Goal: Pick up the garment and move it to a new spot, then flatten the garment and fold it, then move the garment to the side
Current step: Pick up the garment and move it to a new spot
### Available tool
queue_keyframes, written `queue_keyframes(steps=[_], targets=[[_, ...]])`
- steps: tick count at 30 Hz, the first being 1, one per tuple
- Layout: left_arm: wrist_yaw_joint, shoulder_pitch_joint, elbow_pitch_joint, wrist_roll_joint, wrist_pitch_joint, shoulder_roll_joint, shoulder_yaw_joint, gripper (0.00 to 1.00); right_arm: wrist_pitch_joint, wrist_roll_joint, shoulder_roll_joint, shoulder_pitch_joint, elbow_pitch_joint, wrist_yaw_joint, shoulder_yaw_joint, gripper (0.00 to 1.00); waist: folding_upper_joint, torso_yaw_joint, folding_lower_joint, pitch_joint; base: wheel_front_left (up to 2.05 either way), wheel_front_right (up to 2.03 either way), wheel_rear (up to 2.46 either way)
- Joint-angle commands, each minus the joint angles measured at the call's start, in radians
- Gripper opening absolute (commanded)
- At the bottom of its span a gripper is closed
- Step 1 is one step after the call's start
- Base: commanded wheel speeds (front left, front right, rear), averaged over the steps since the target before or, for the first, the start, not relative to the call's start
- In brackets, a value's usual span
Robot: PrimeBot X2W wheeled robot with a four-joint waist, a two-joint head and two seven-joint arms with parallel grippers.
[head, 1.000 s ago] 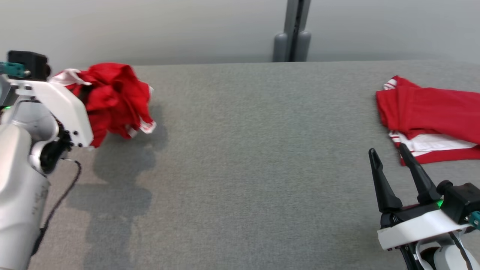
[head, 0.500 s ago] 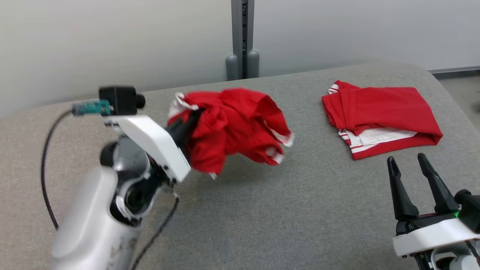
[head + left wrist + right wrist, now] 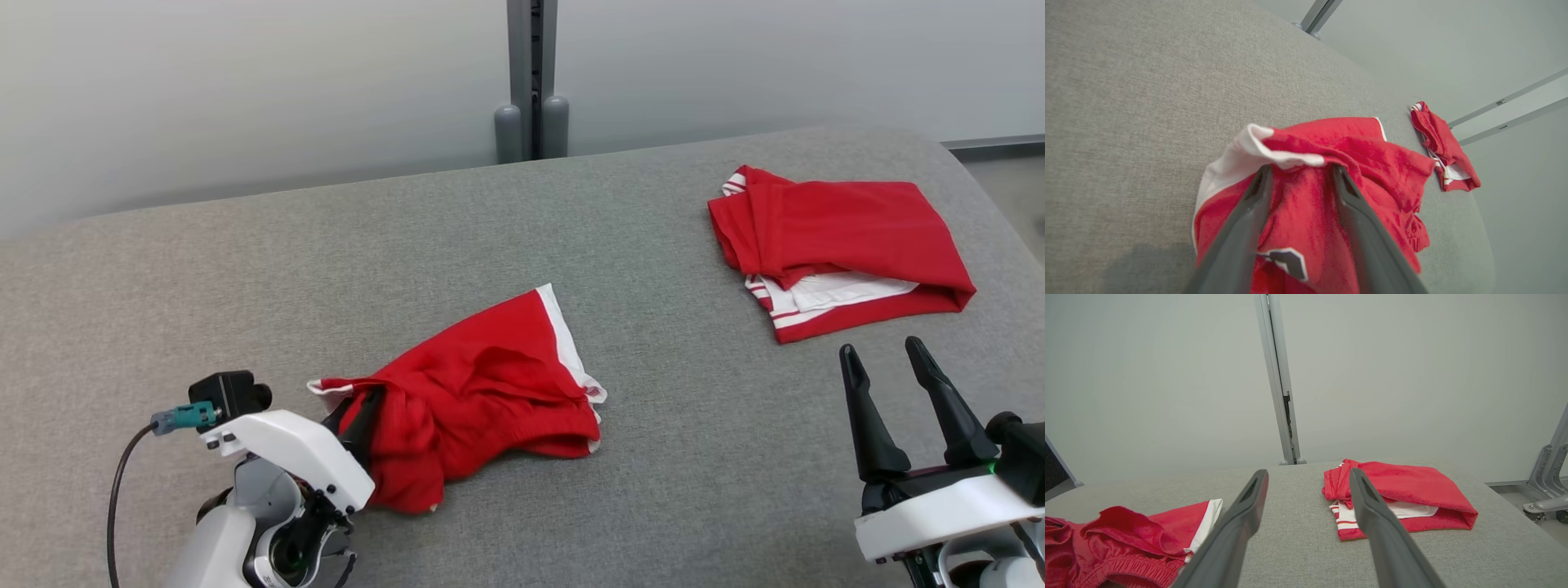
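While the garment [image 3: 490, 384], red with white trim, lay crumpled on the grey tabletop [image 3: 245, 269], near and left of centre, the left fingers [image 3: 1241, 232] were observed at its near-left end. They stood partly apart, red cloth between them and a white hem draped over their tips. A white-edged corner of the garment pointed far and right. The right fingers [image 3: 867, 425] stood wide and held nothing, above the near right of the tabletop, clear of all cloth. A second red garment [image 3: 841, 237], folded, lay at the far right, well apart from the first.
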Motion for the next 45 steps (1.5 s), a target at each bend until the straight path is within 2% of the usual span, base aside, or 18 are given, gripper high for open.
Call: queue_keyframes(steps=[1, 7, 10, 19, 27, 37, 45], targets=[[-0.011, -0.003, 0.013, 0.012, -0.014, 0.003, 0.001, 1.0, 0.003, -0.003, -0.007, 0.003, -0.005, 0.0, 0.0, 1.0, 0.0, 0.009, 0.0, -0.004, 0.0, 0.0, 0.0], [-0.073, -0.027, 0.03, 0.07, -0.109, 0.025, -0.027, 1.0, 0.01, -0.001, -0.009, 0.017, -0.007, 0.0, 0.007, 1.0, 0.0, 0.037, 0.0, -0.023, 0.0, 0.0, 0.0], [-0.083, -0.026, -0.006, 0.116, -0.167, 0.047, -0.038, 1.0, 0.013, 0.0, -0.012, 0.026, -0.011, 0.0, 0.008, 1.0, 0.0, 0.049, 0.0, -0.035, 0.0, 0.0, 0.0], [-0.021, 0.032, -0.201, 0.25, -0.311, 0.119, -0.034, 1.0, 0.016, -0.008, -0.007, 0.06, -0.034, 0.0, 0.003, 1.0, 0.0, 0.08, 0.0, -0.049, 0.0, 0.0, 0.0], [0.051, 0.168, -0.359, 0.333, -0.428, 0.135, -0.036, 1.0, 0.012, -0.004, 0.002, 0.094, -0.04, 0.0, 0.004, 1.0, 0.0, 0.089, 0.0, -0.061, 0.0, 0.0, 0.0], [0.088, 0.24, -0.395, 0.379, -0.479, 0.119, -0.062, 1.0, 0.015, 0.001, 0.0, 0.118, -0.042, 0.0, 0.004, 1.0, 0.0, 0.101, 0.0, -0.066, 0.0, 0.0, 0.0], [0.097, 0.246, -0.394, 0.382, -0.484, 0.118, -0.067, 1.0, 0.025, 0.002, -0.003, 0.121, -0.046, 0.0, 0.007, 1.0, 0.0, 0.101, 0.0, -0.07, 0.0, 0.0, 0.0]])
